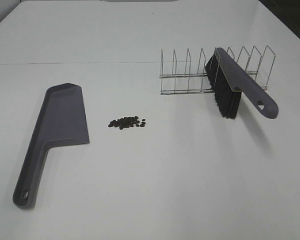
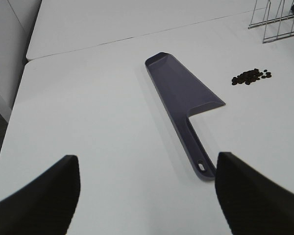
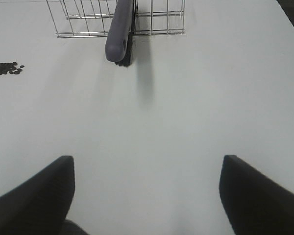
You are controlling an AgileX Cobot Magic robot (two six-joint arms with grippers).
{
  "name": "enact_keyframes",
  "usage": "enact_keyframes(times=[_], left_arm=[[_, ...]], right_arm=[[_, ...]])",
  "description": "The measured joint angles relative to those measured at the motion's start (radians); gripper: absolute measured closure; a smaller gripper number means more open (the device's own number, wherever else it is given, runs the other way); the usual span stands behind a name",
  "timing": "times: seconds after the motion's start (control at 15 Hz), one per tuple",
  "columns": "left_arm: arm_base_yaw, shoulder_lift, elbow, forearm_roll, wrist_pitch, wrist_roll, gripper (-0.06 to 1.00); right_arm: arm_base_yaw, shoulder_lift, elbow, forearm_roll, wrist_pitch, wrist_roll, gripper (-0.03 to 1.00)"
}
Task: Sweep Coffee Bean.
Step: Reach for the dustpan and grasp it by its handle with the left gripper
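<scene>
The left hand (image 2: 147,171) and right hand (image 3: 147,171) are both spread wide apart, holding nothing. The beans (image 1: 126,122) are lying ahead of the left hand, near the dustpan (image 1: 60,117). The right hand should be reaching straight ahead, gripping the brush (image 1: 240,82) handle squarely.

Ahead of the right jaws, the wire rack (image 3: 81,34) is cut by the edge; the brush (image 3: 118,29) hides most bristles behind its handle.

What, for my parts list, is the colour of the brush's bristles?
The bristles are black; the exterior high view shows them best.
</scene>
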Motion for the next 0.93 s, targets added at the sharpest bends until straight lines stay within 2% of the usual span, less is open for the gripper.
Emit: enact_keyframes(times=[0.93], left_arm=[[0.0,0.0,0.0,0.0,0.0,0.0,0.24]], right_arm=[[0.0,0.0,0.0,0.0,0.0,0.0,0.21]])
